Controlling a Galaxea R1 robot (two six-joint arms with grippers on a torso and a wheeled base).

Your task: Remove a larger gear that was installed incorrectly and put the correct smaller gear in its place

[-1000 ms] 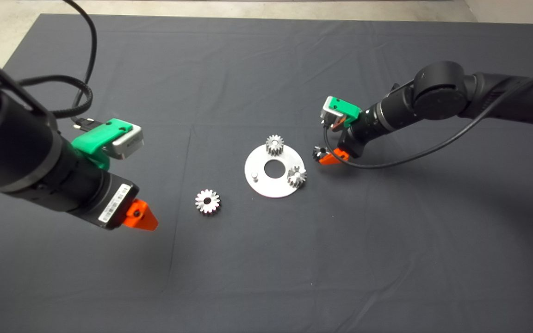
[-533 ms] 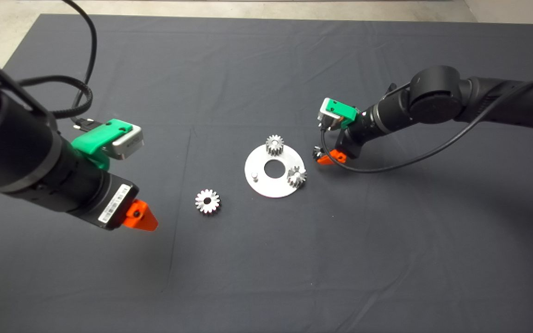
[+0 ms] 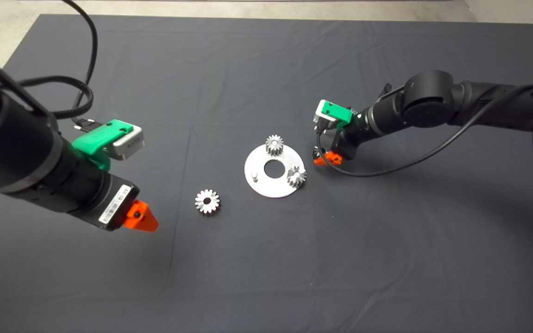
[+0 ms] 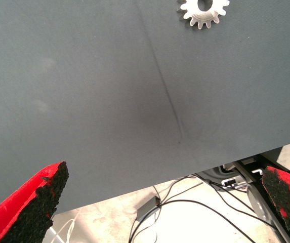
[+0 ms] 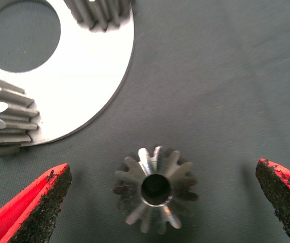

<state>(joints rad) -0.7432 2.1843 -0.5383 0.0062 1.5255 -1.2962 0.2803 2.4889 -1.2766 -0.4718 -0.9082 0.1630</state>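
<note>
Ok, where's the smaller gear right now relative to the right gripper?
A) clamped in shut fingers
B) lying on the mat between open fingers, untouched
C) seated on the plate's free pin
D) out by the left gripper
B: in the right wrist view the smaller gear lies on the mat between the right gripper's spread fingers, apart from both, just off the round plate.

My right gripper (image 3: 324, 156) was low over the mat, pointing down, with its two red fingers (image 5: 33, 210) spread wide apart. My left gripper (image 3: 140, 222) hung on the left side, and its fingers (image 4: 28, 205) were wide apart too.
</note>
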